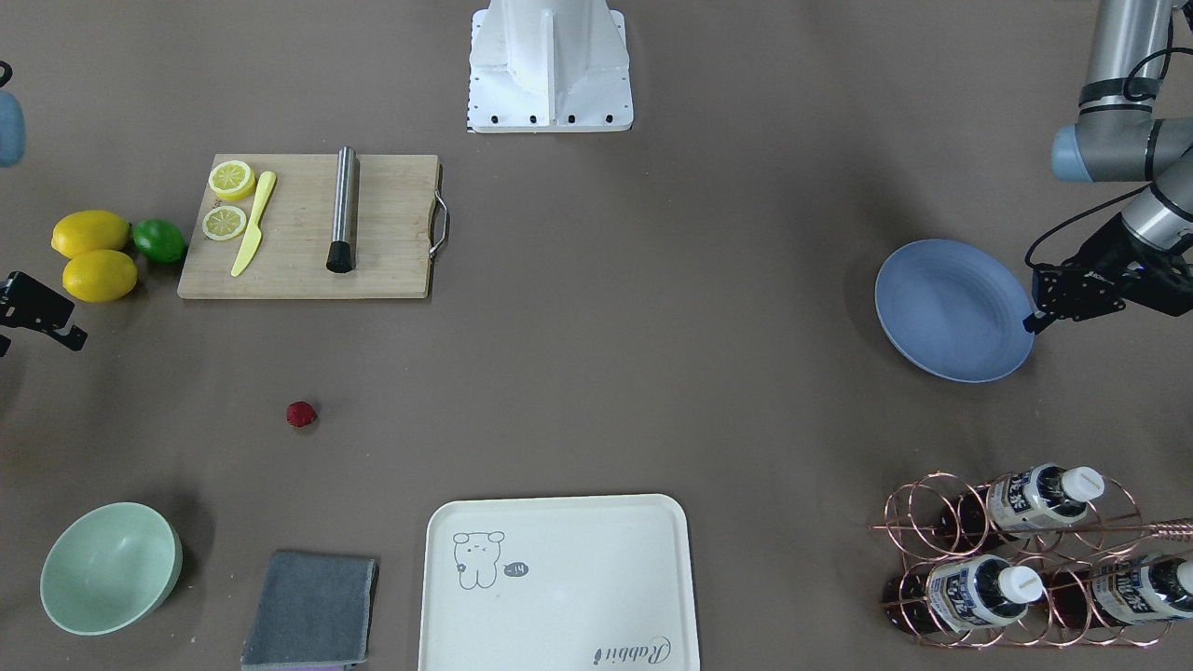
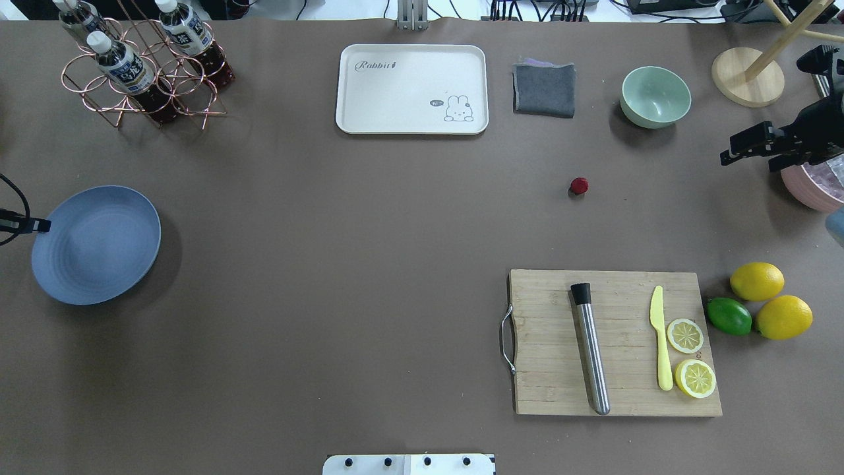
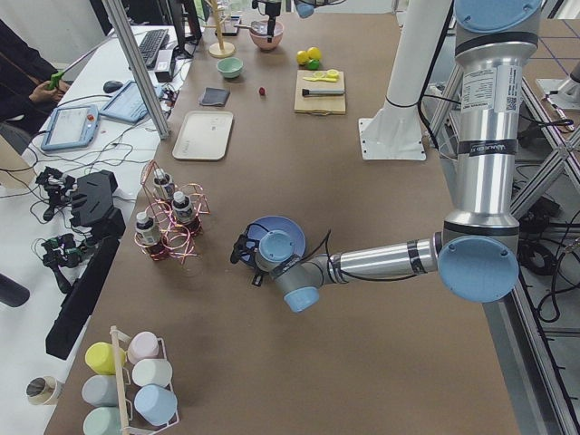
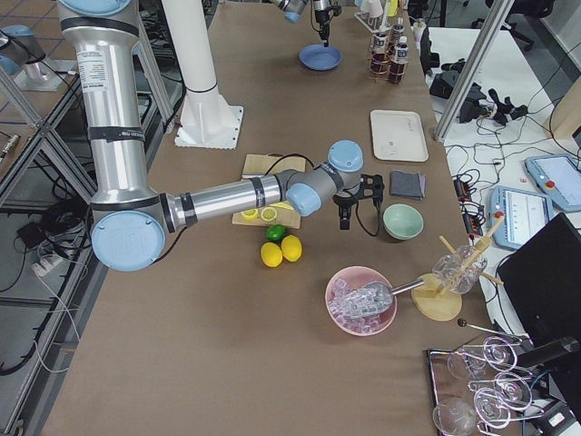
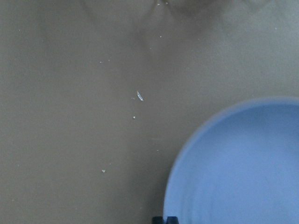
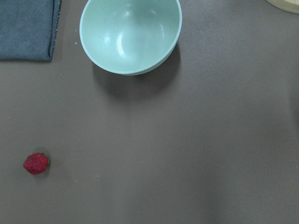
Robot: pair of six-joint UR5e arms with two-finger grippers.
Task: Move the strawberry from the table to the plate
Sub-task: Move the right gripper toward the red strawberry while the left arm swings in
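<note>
On the table, the strawberry sits well apart from the right gripper's wide, empty jaws; an off-centre pinch could roll it.

- left gripper: only the tip inside the overhead frame; jaw gap too small to judge.
- plate, its rim held in the left jaws: blurred, cropped by the wrist view's right and bottom edges.
- right gripper: cropped by the front view's edge.
- mint bowl and grey cloth, ahead of the right jaws: cropped at the top.
- pink bowl, back of the right jaws: partly hidden, cropped.
</note>
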